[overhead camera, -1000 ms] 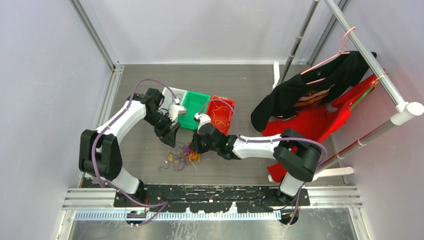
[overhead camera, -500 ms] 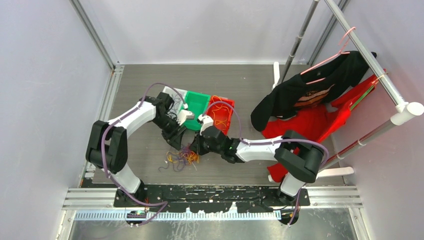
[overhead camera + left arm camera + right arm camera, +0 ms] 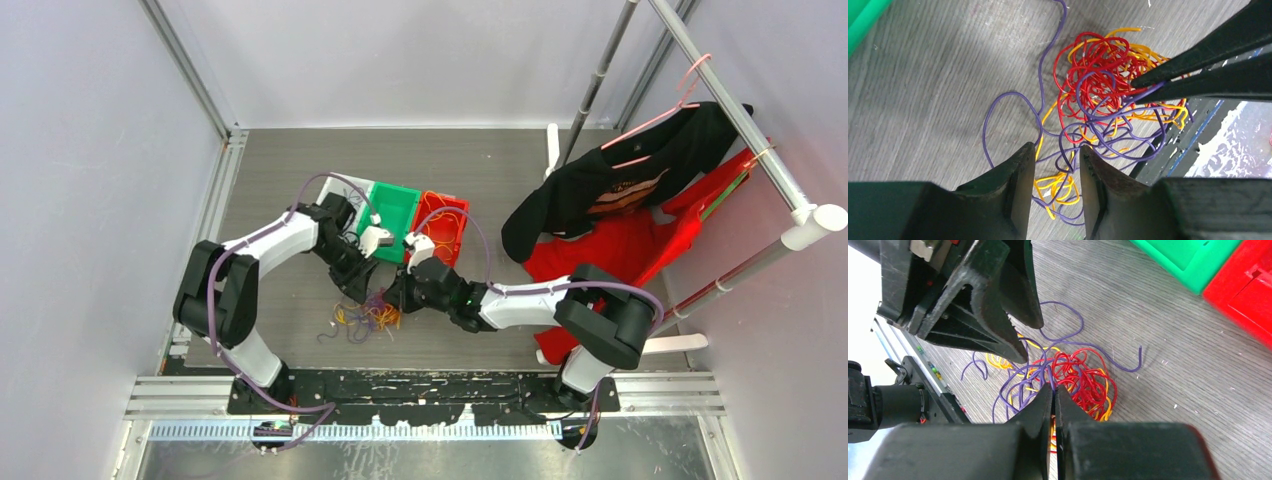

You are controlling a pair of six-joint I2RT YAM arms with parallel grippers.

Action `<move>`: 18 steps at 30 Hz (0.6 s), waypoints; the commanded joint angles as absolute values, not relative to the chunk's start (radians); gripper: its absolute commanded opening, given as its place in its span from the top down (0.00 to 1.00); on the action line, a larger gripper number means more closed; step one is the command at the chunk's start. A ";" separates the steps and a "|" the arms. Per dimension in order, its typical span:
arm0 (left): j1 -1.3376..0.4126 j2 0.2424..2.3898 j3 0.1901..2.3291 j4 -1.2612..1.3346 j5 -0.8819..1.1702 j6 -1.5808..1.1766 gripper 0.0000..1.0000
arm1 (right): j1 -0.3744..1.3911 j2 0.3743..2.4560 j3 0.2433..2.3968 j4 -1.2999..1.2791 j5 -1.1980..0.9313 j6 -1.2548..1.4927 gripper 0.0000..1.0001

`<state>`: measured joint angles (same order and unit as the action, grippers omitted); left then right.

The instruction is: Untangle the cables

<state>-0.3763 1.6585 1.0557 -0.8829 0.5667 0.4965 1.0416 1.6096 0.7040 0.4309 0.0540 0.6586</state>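
The cables (image 3: 365, 316) lie as a tangle of purple, red and orange-yellow strands on the grey table between the two arms. In the left wrist view the cables (image 3: 1098, 95) sit just ahead of my left gripper (image 3: 1056, 149), which is open and low over the purple and yellow loops. My right gripper (image 3: 1053, 388) is shut on a purple strand at the edge of the red clump (image 3: 1085, 380). Its fingers (image 3: 1198, 65) also show in the left wrist view, pinching that strand. In the top view the left gripper (image 3: 362, 290) and right gripper (image 3: 396, 298) are close together.
A green bin (image 3: 395, 210) and a red bin (image 3: 447, 225) holding orange strands stand just behind the grippers. A black jacket (image 3: 600, 190) and a red garment (image 3: 640, 245) hang on a rack at the right. A black rail (image 3: 420, 385) runs along the near edge.
My left gripper has moved right and down to the tangle, close to the right gripper. The right gripper has shifted slightly right and stays shut at the tangle.
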 commanded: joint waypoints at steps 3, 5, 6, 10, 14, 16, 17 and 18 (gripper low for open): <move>-0.387 1.645 1.052 -0.795 0.553 0.447 0.80 | 1.045 1.559 0.684 0.524 0.071 0.680 0.99; -0.385 1.637 1.078 -0.857 0.546 0.453 0.95 | 1.045 1.550 0.675 0.524 0.073 0.680 0.99; -0.385 1.624 1.094 -0.886 0.529 0.458 0.99 | 1.045 1.542 0.673 0.520 0.075 0.676 0.99; -0.368 1.534 1.173 -0.993 0.436 0.455 1.00 | 1.046 1.503 0.647 0.512 0.094 0.662 0.96; -0.329 1.445 1.281 -1.118 0.454 0.446 1.00 | 1.045 1.484 0.641 0.499 0.103 0.650 0.91; -0.321 1.406 1.329 -1.176 0.484 0.443 1.00 | 1.045 1.477 0.638 0.493 0.102 0.650 0.90; -0.321 1.388 1.348 -1.196 0.492 0.438 1.00 | 1.044 1.474 0.636 0.492 0.101 0.651 0.89; -0.321 1.368 1.363 -1.211 0.495 0.429 1.00 | 1.045 1.470 0.633 0.487 0.100 0.653 0.87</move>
